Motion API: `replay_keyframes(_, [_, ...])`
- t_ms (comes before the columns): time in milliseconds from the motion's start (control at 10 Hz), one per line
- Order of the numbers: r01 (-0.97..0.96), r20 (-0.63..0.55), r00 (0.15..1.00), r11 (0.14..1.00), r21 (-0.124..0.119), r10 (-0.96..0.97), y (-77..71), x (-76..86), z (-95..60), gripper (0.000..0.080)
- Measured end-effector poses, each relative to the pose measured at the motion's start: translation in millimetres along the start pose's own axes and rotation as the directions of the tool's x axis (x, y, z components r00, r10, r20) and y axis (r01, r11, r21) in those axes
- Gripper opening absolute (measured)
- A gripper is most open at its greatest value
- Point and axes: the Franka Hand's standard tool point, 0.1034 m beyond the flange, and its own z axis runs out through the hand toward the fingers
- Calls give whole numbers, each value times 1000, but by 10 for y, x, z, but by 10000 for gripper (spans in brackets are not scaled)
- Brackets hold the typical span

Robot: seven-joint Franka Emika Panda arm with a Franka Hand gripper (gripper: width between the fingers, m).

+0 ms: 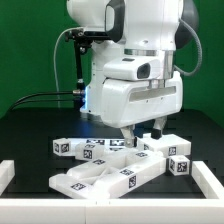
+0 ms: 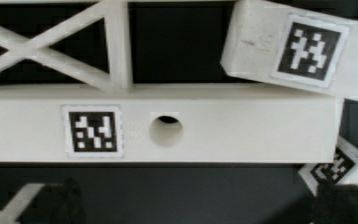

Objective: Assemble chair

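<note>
The chair's white tagged pieces lie loose on the black table. In the wrist view a long white bar (image 2: 176, 125) with one tag and a round hole lies just beyond my fingers. A cross-braced frame (image 2: 51, 45) lies past it, and a square tagged block (image 2: 300, 50) sits beside that frame. My gripper (image 2: 194, 208) is open and empty; its dark fingers (image 2: 43, 205) stand wide apart over bare table, short of the bar. In the exterior view the gripper (image 1: 141, 135) hangs low over the pieces, above a large flat piece (image 1: 100, 178).
Small tagged blocks sit at the exterior view's left (image 1: 65, 147) and right (image 1: 180, 165). White rails border the table at the left (image 1: 6, 175) and right (image 1: 208, 185). A black cable (image 1: 40, 98) runs behind the arm.
</note>
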Motion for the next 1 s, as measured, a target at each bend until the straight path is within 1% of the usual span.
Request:
replay_keyframes(100, [-102, 4, 995, 995, 20, 102, 10, 6, 1, 650])
replay_keyframes(200, [-151, 13, 989, 988, 32, 151, 6, 32, -3, 650])
replay_keyframes(400, [-136, 13, 991, 990, 33, 136, 2, 29, 3, 650])
replay_keyframes(500, [-170, 16, 985, 985, 34, 170, -36, 39, 9, 650])
replay_keyframes(600, [-203, 23, 979, 978, 40, 202, -204, 90, 25, 650])
replay_keyframes(700, [-186, 24, 982, 981, 46, 185, -386, 174, 27, 650])
replay_keyframes(900, [-53, 23, 998, 998, 22, 52, -629, 331, 23, 650])
replay_keyframes(1000, [-72, 23, 997, 997, 31, 72, -611, 316, 28, 650])
